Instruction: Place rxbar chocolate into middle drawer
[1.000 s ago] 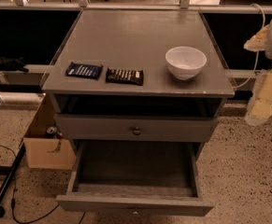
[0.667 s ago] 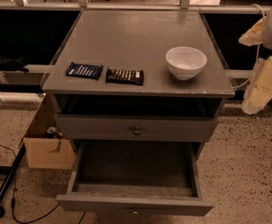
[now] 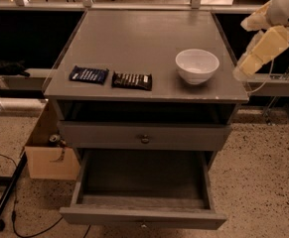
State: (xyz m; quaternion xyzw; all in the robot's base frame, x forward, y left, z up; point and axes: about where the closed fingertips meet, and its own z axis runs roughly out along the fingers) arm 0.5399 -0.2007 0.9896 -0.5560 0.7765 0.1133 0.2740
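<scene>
The rxbar chocolate (image 3: 132, 81) lies flat near the front edge of the grey cabinet top (image 3: 144, 38), left of centre. The middle drawer (image 3: 143, 216) is pulled out at the bottom of the view, and its inside is bare. The knobbed drawer front (image 3: 144, 135) above it is closed. My gripper (image 3: 244, 68) hangs in the air off the cabinet's right edge, right of the white bowl and far from the bar. It holds nothing that I can see.
A blue-wrapped bar (image 3: 88, 75) lies just left of the rxbar chocolate. A white bowl (image 3: 197, 66) stands on the right of the top. A cardboard box (image 3: 49, 160) with a can sits on the floor at the left. A black stand leg and cable lie at the bottom left.
My arm has moved toward the back and a little left, closer to the cabinet's right edge. The bars, bowl and drawers have not moved.
</scene>
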